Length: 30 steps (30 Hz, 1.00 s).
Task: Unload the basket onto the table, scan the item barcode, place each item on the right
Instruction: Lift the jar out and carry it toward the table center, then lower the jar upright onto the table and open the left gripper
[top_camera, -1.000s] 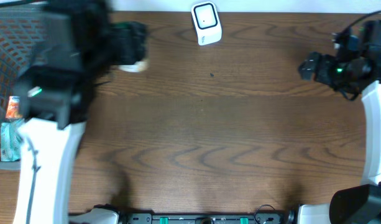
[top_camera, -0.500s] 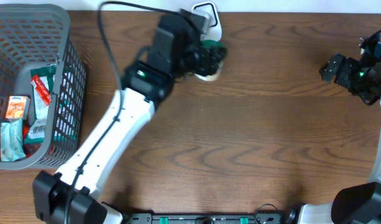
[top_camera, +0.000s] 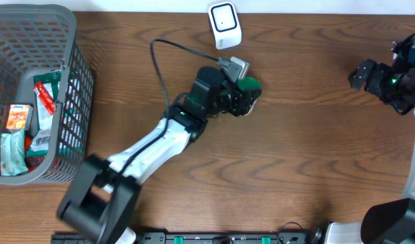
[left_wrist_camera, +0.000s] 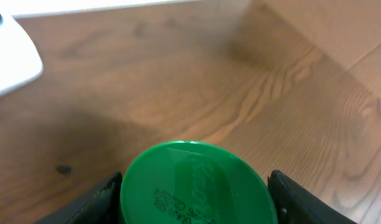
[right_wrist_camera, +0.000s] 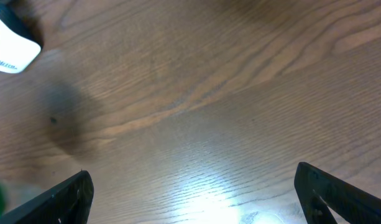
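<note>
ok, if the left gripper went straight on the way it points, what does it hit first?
Looks free: only bare table ahead of the left gripper and its green-lidded container. The scanner sits left of that line; depth is unclear.

Wood table (top_camera: 295,156), wht scanner (top_camera: 225,25), grey basket (top_camera: 80,95)

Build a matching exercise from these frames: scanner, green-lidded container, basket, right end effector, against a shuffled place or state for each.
Things
1. scanner
2. green-lidded container
3. basket
4. right end effector

Place or state
A. open and empty, at the right edge of the overhead view
B. far left, with packets inside
C. gripped between the fingers of the left end effector
D. white, top centre of the overhead view

Pairs: 1-D, 2-C, 3-B, 4-A
</note>
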{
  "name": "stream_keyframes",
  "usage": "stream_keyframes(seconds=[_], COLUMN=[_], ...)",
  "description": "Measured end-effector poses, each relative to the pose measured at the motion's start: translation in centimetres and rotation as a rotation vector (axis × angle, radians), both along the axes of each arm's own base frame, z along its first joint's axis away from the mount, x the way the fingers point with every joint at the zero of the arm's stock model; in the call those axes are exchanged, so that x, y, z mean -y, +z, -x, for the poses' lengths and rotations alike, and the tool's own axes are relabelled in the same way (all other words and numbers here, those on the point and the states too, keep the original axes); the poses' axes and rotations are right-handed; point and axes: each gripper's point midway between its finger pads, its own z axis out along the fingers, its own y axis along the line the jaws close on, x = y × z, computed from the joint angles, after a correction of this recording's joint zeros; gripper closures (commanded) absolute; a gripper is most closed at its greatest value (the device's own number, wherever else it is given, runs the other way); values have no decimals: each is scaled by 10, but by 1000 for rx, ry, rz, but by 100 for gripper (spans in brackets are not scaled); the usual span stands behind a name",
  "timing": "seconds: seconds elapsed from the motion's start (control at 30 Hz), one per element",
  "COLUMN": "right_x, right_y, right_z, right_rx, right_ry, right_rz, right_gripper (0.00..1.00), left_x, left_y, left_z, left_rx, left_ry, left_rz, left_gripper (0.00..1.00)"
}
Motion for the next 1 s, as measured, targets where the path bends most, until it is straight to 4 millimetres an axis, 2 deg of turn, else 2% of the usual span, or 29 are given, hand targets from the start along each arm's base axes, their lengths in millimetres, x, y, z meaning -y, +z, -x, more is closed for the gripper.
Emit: stream_keyframes(seconds=[0.13,0.27,0.43,0.63,0.83,1.0], right_x=[0,0,0,0,0,0], right_y=[0,0,0,0,0,0], right_z=[0,0,0,0,0,0], right_rx=[0,0,0,0,0,0], right_ry=[0,0,0,0,0,0], right_rz=[0,0,0,0,0,0], right_gripper=[1,1,1,1,1,1], left_x=[9,14,19,28,28,24], left_y=[-36,-57,-61,-63,-64,-76], left_z=[-2,-3,0,10,11,17], left_rx=[-40,-56,-61,-68,-75,-124], left_ry=[-31,-49,-61,-87,-90,-89], left_rz=[-8,-9,-10,-15,-19,-52], left_gripper=[49,48,47,41,41,38])
